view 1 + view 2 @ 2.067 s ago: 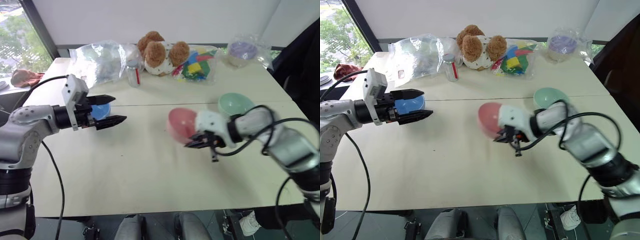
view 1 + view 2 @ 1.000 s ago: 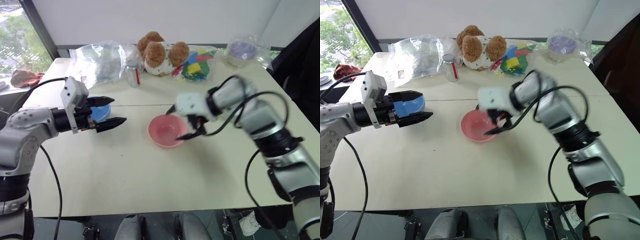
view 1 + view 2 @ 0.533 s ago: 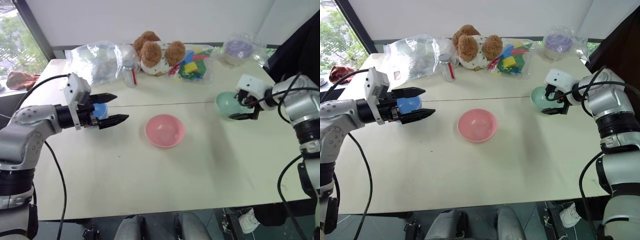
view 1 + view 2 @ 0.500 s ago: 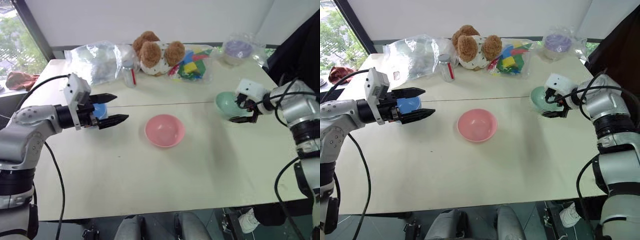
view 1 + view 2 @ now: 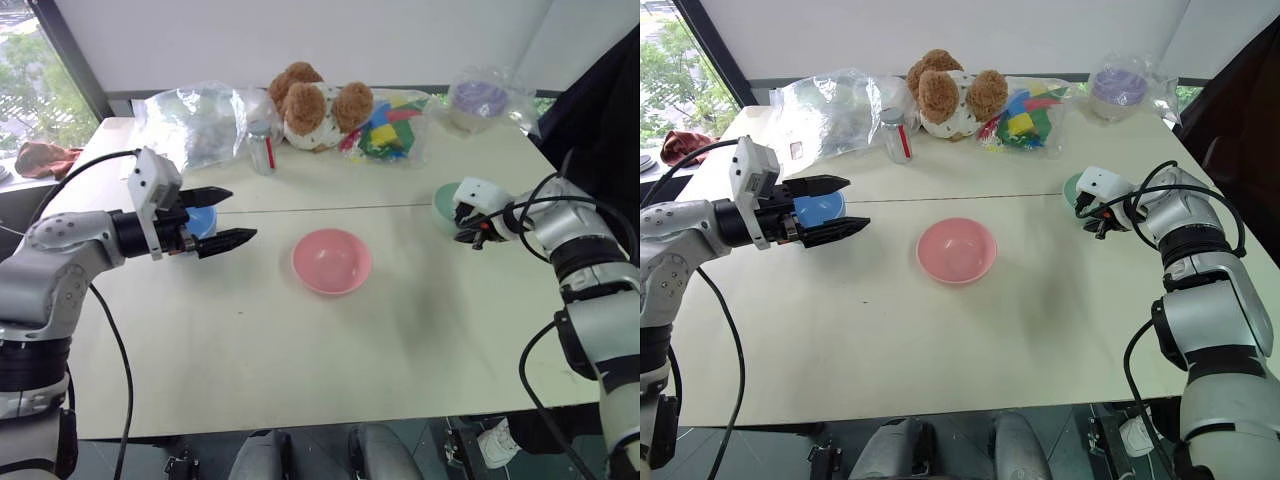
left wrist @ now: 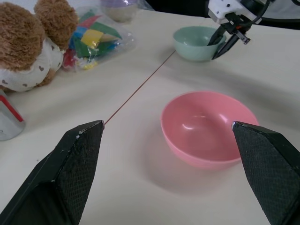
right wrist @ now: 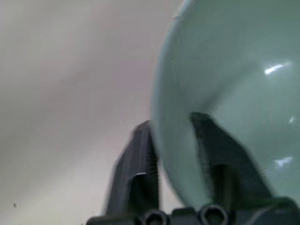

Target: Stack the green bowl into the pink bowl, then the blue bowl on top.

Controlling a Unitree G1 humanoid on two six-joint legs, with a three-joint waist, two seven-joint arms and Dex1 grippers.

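The pink bowl [image 5: 331,262] stands upright in the middle of the table. At the table's right, the green bowl [image 6: 197,42] has my right gripper [image 5: 468,232] closing on its near rim. In the right wrist view one finger [image 7: 213,150] is inside the green bowl [image 7: 229,70] and the other outside. The blue bowl [image 5: 203,221] sits at the left, partly hidden behind my left gripper [image 5: 240,215], which hovers open and empty just in front of it. My left gripper [image 6: 166,123] points towards the pink bowl [image 6: 208,129].
Along the table's far edge lie a clear plastic bag [image 5: 195,120], a small bottle [image 5: 263,150], a teddy bear [image 5: 318,100], a bag of coloured blocks [image 5: 390,125] and a purple bowl in clear plastic [image 5: 480,98]. A seam [image 5: 330,208] crosses the table.
My right gripper left the pink bowl standing mid-table, swung right to the green bowl and began closing on its rim. The left arm stayed still.
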